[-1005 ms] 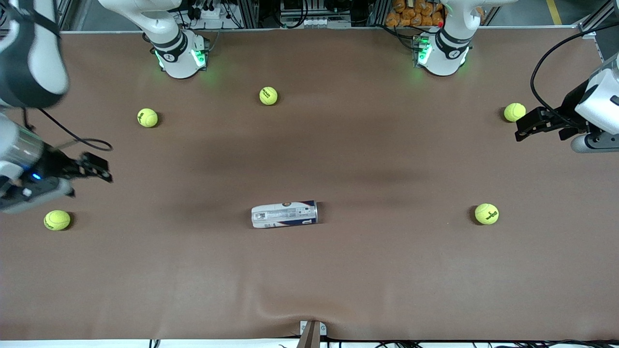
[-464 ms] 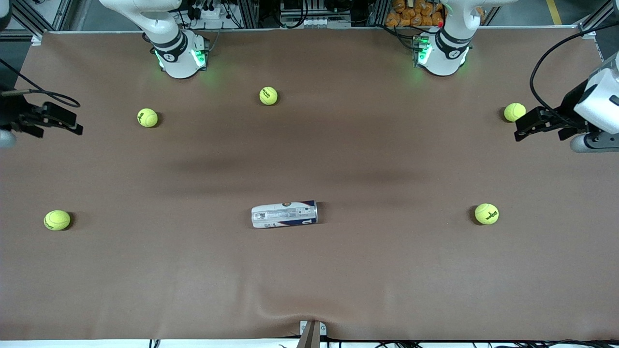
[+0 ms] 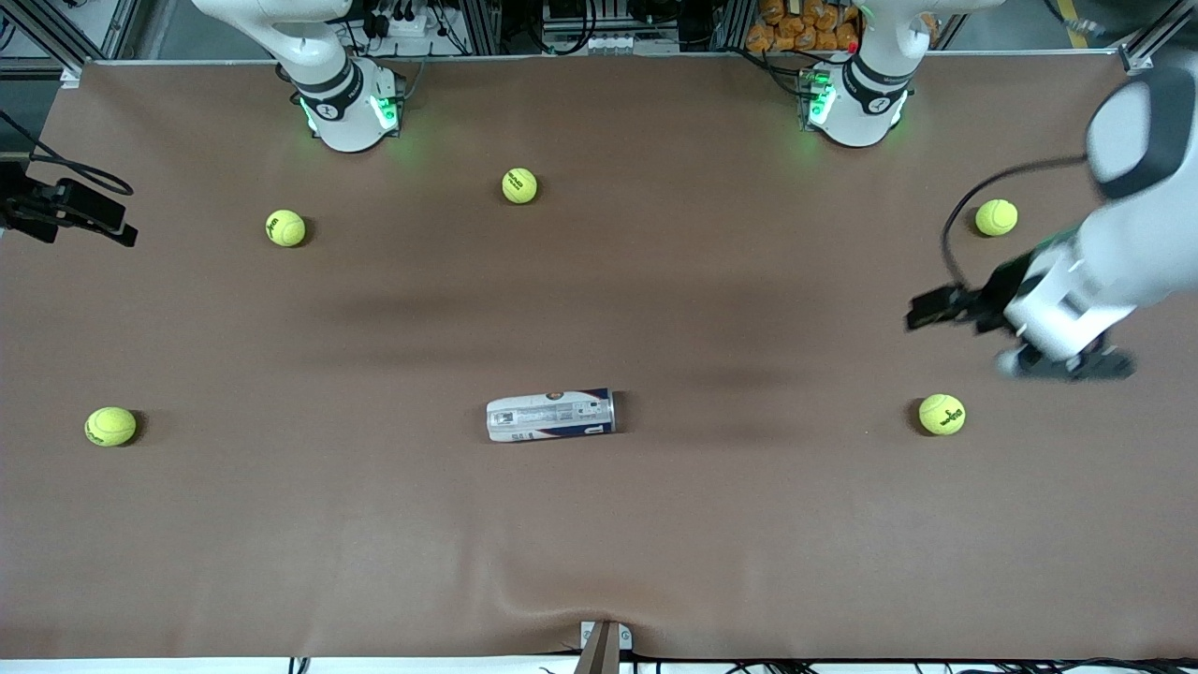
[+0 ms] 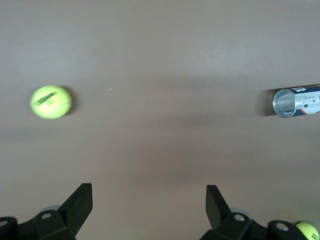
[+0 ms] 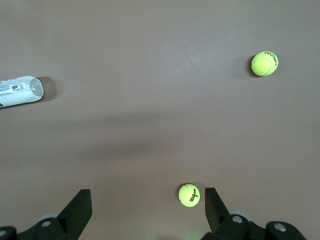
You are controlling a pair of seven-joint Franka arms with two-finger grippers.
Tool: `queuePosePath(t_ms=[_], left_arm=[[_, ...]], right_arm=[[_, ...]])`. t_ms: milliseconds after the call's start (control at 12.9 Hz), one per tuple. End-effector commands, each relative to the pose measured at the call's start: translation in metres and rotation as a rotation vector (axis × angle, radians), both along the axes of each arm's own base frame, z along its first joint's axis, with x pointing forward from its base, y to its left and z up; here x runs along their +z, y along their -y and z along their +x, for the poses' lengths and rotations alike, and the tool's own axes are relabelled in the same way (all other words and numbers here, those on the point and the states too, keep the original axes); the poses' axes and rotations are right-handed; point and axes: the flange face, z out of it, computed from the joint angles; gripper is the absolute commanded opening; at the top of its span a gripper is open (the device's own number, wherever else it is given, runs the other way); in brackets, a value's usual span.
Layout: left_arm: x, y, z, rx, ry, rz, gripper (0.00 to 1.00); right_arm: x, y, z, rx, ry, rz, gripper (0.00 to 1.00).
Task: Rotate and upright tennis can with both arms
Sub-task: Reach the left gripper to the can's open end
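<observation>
nothing done yet from where i sit: the tennis can (image 3: pixel 550 416) lies on its side mid-tabletop (image 3: pixel 655 524), untouched, so turning and standing it up are all ahead of me. my left gripper (image 3: pixel 922 312) hangs over the tabletop at its own end, near a ball (image 3: pixel 942 414), fingers (image 4: pixel 77 202) spread wide and empty. my right gripper (image 3: pixel 117 225) waits over the other end, fingers (image 5: pixel 80 207) wide, holding nothing.

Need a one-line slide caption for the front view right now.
Tennis can lies on its side mid-table among five tennis balls; left gripper and right gripper, both open, hover at opposite table ends.
</observation>
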Motion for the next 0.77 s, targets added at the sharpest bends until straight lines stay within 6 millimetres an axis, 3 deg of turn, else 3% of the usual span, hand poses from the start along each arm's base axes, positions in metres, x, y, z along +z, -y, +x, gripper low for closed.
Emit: queuePosePath(t_ms=[0,155,309,387,541,696], left_arm=[[-0.052,0.018,0.027,-0.041,0.021,-0.098,1.00],[-0.099,0.035,0.044,-0.012,0.032,-0.208,1.00],[-0.148,0.069,0.055,0.075,0.038,-0.338,1.00],[-0.184,0.084,0.057,0.166,-0.014,-0.457,1.00],[-0.235,0.134,0.048,0.260,-0.071,-0.570,1.00],[-0.273,0.166,0.038,0.348,-0.134,-0.670,1.00]], right_arm=[[0.009,0.005,0.001,-0.023,0.013,-0.014,1.00],[0.009,0.005,0.000,-0.024,0.007,-0.013,1.00],[0.007,0.005,0.001,-0.021,0.003,-0.018,1.00],[0.006,0.006,0.001,-0.019,-0.001,-0.025,1.00],[0.006,0.014,0.000,-0.029,-0.001,-0.028,1.00],[0.005,0.017,0.000,-0.034,-0.006,-0.029,1.00]])
